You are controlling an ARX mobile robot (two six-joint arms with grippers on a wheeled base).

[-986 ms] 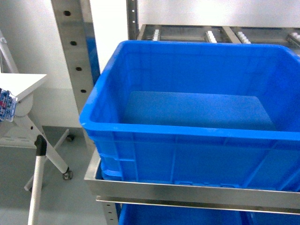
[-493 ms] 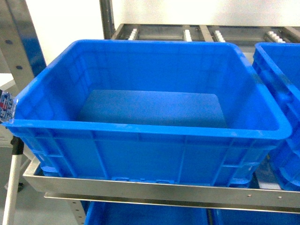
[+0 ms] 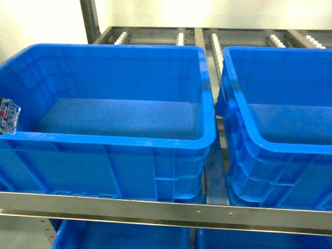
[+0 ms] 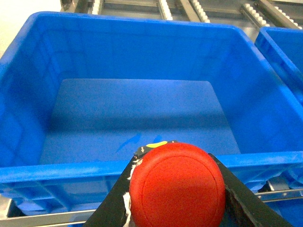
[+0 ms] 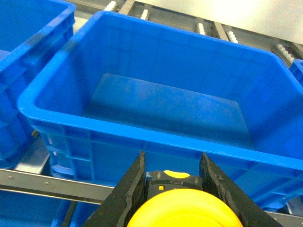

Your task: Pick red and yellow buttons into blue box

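Observation:
The red button [image 4: 176, 187] fills the bottom of the left wrist view, and my left gripper [image 4: 174, 161] is shut on it. It hangs just outside the near rim of a deep blue box [image 4: 71, 168] whose floor is bare. My right gripper [image 5: 172, 161] is shut on the yellow button [image 5: 184, 210], whose dark base shows between the black fingers. It is in front of the near wall of another blue box [image 5: 142, 135]. The head view shows both boxes side by side, left [image 3: 104, 137] and right [image 3: 280, 142]. Neither gripper shows in the head view.
Both boxes stand on a steel roller shelf with a front rail [image 3: 166, 210]. More blue bins [image 3: 124, 237] sit on the level below. An upright post [image 3: 89, 18] rises at the back left. A small clear block [image 3: 8, 115] shows at the head view's left edge.
The head view has shifted to the right. The left box slid leftward in view, a second blue box came in on the right, and the white table and steel post left the view.

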